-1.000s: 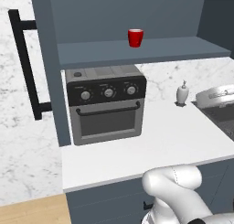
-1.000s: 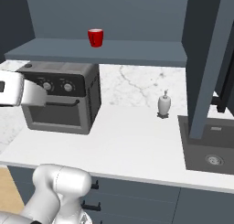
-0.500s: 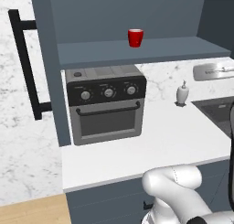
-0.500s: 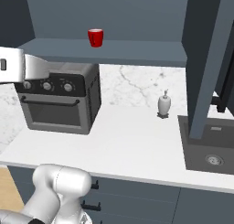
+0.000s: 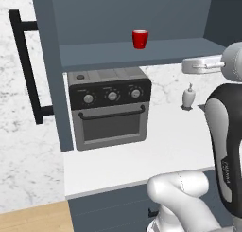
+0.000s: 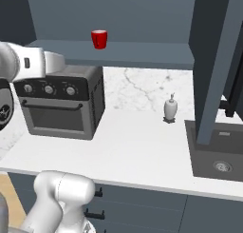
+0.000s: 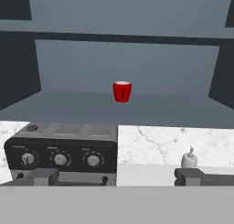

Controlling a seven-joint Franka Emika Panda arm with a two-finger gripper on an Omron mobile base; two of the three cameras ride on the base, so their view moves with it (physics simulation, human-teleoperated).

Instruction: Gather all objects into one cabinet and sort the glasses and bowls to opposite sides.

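You are at the approach step: the red cup stands upright near the middle of the cabinet shelf, above the toaster oven, and your camera looks straight at it. The gripper is spread wide and empty, touching nothing. Next, I judge, you must reach forward to the cup's height and centre it between the fingertips.

Arm rising w/ forearm bending fwd at shelf height; gripper pointing level, fingers spreading wide, holding nothing.
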